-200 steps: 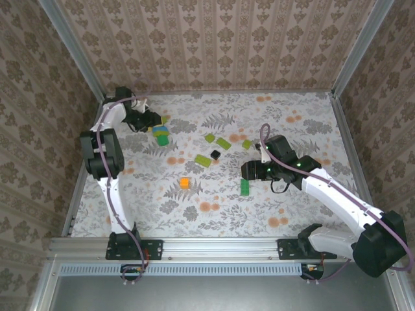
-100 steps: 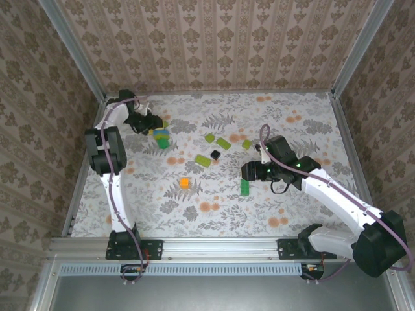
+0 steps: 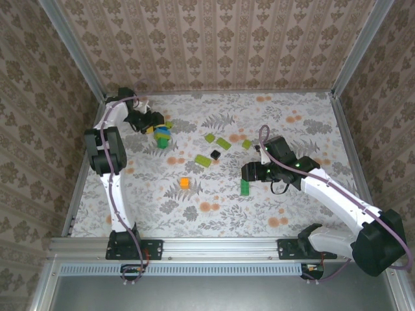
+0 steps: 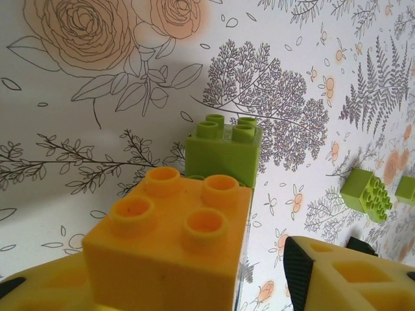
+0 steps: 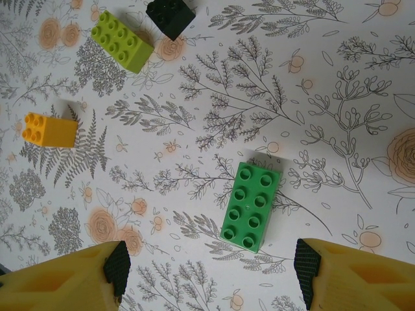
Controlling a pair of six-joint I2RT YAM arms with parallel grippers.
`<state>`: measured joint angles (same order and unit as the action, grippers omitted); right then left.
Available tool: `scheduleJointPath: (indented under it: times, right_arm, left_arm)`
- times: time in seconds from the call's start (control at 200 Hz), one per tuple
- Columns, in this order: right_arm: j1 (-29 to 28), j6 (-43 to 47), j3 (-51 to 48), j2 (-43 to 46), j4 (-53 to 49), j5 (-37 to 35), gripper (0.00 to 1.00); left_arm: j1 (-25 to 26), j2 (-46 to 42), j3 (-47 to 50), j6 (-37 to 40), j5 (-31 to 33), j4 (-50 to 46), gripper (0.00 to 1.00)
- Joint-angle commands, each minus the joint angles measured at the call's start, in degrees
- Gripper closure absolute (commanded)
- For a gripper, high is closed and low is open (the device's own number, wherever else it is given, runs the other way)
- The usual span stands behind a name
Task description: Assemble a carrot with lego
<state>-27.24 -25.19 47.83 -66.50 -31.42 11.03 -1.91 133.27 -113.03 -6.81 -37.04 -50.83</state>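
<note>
Left gripper (image 3: 152,123) is in the far-left corner, clear of the side rail (image 3: 75,201). Its jaws are parted, with the yellow brick (image 4: 175,240) between them and a gap at one finger (image 4: 350,278). A lime cube (image 4: 224,148) sits just behind. Right gripper (image 3: 249,171) is wide open over the dark green brick (image 5: 251,205). Loose lego mid-table: orange brick (image 3: 185,183), black brick (image 5: 170,16), lime bricks (image 3: 202,160). The near edge of the table (image 3: 214,220), between the arms, is open room.

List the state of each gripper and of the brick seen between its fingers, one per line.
Left gripper: open, with a gap beside the brick.
Yellow plastic four-stud brick: studs up, unclamped.
Right gripper: open wide.
Dark green plastic eight-stud brick: flat, studs up, loose.
</note>
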Motion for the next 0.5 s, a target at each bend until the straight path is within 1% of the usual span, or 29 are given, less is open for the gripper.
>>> scheduleJointPath:
  times: [0.0,0.07,0.21,0.39,0.49]
  right_arm:
    - [0.3,1.28,-0.55,-0.25,0.31,0.49,0.29]
    - [0.28,1.27,-0.5,-0.3,0.3,0.49,0.29]
    - [0.31,1.32,-0.55,-0.21,0.31,0.49,0.29]
    - [0.35,1.3,-0.46,-0.56,0.31,0.48,0.29]
    - [0.33,1.49,-0.24,-0.9,0.31,0.38,0.29]
  left_arm:
    - [0.16,1.34,-1.63,1.04,1.7,-1.59,0.38]
    - [0.15,1.38,-1.58,1.04,2.33,-1.73,0.36]
    - [-0.01,1.14,-1.51,1.18,4.04,-2.15,0.35]
    - [-0.08,-0.26,-1.39,1.4,8.81,-2.78,0.33]
    - [-0.54,-2.5,-0.26,1.23,11.23,-2.29,0.33]
